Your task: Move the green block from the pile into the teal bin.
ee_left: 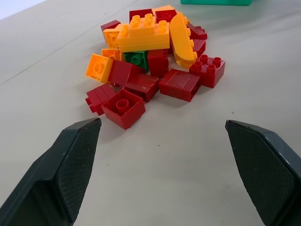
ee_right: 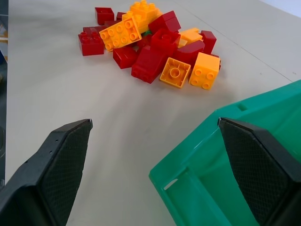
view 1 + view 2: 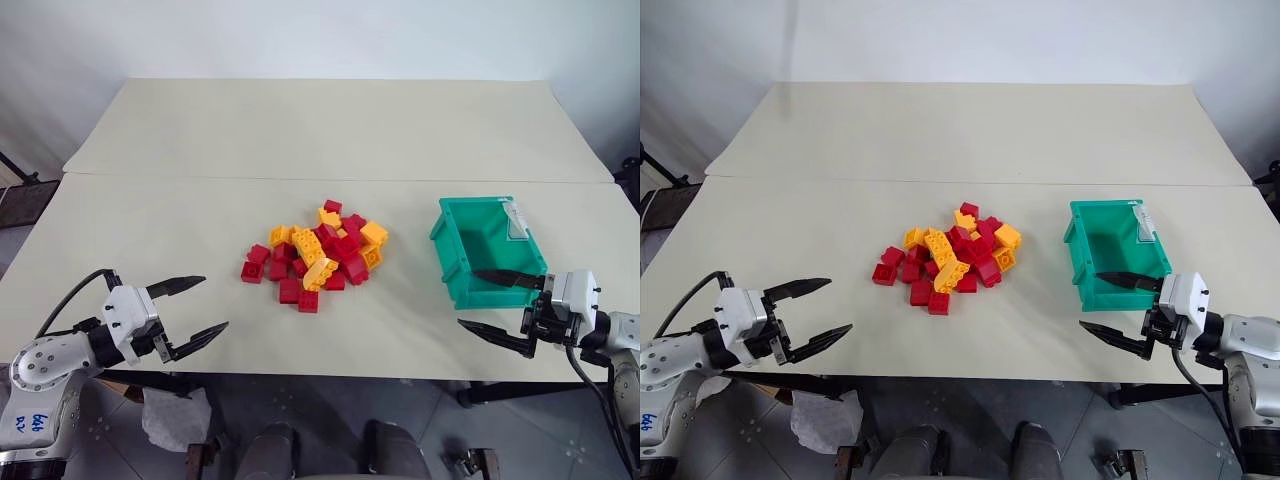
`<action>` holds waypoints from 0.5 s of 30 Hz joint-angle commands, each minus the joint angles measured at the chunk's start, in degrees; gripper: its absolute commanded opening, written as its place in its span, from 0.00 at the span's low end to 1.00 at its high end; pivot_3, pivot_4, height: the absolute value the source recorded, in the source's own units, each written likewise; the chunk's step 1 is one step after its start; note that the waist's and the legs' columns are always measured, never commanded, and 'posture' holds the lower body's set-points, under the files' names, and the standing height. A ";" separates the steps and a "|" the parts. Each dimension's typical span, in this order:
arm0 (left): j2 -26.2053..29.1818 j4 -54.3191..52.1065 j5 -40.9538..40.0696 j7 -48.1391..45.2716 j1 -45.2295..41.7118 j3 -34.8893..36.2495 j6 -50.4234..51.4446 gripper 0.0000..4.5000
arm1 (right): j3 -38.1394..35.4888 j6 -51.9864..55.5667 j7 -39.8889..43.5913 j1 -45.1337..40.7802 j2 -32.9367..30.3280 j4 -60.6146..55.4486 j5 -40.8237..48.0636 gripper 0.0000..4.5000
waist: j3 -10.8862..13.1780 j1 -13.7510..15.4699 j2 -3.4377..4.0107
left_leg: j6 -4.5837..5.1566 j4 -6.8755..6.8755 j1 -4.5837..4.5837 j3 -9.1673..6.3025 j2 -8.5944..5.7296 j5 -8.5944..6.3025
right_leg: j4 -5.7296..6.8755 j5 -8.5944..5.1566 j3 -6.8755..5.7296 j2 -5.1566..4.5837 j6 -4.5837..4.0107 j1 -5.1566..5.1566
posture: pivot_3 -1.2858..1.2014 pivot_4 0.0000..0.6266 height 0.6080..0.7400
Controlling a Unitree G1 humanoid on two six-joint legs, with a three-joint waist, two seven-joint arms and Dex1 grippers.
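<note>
The pile (image 3: 318, 255) of red and yellow-orange bricks lies in the middle of the cream table. In the left wrist view the green block (image 1: 138, 59) sits low in the heap, tucked under a long yellow-orange brick with red bricks around it. The teal bin (image 3: 452, 250) stands open-topped at the right, with nothing showing inside. My left gripper (image 3: 215, 302) hovers open near the front left edge, pointing at the pile. My right gripper (image 3: 468, 297) is open by the bin's near corner, one finger over the rim.
A white label (image 3: 517, 222) is on the bin's far end. A seam (image 3: 340, 180) runs across where a second table joins behind. The table's front edge (image 3: 330, 375) lies just below both grippers. Bare tabletop separates the pile from each gripper.
</note>
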 commanded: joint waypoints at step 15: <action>-3.41 -1.91 -10.25 0.02 6.77 8.35 6.11 1.00 | 17.33 24.55 -13.44 -17.56 5.73 -18.75 2.33 0.44 | 0.01 -0.60 0.02 | -0.05 0.01 0.02 -0.28 0.23 -0.04 | 0.02 0.04 0.01 0.03 -0.06 -0.09 | 0.52 0.24 1.00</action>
